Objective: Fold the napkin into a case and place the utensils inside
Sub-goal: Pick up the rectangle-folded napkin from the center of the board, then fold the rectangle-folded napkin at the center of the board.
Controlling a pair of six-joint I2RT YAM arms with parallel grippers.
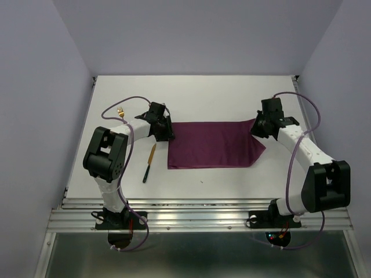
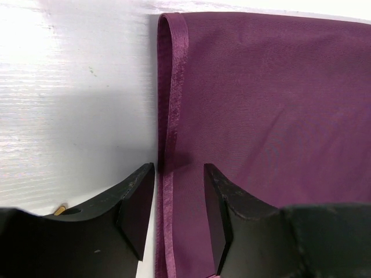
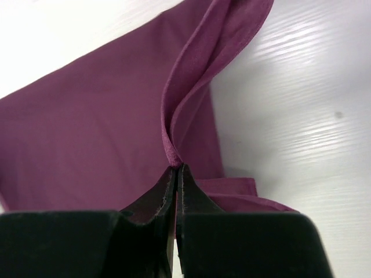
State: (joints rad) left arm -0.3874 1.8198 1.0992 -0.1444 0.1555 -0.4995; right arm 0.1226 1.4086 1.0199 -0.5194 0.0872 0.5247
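Risk: the napkin [image 1: 211, 145] fold skews
The right gripper [image 3: 175, 174] pinches its right edge; the left gripper [image 2: 178, 208], spread astride the left edge, could miss it.

Matched pair.
- Left arm [image 1: 107, 156], right arm [image 1: 313, 156]: white tubular links, bulky black joint housings.
- Cables [image 1: 124, 101]: thin, lilac, one per arm, running back from behind the tool to the base.
- Bases [image 1: 119, 219]: black, with small red glints.
- Left gripper [image 2: 178, 197], right gripper [image 3: 175, 174]: matt black wedge fingers [image 2: 136, 202] with flat inner faces, lightly speckled.
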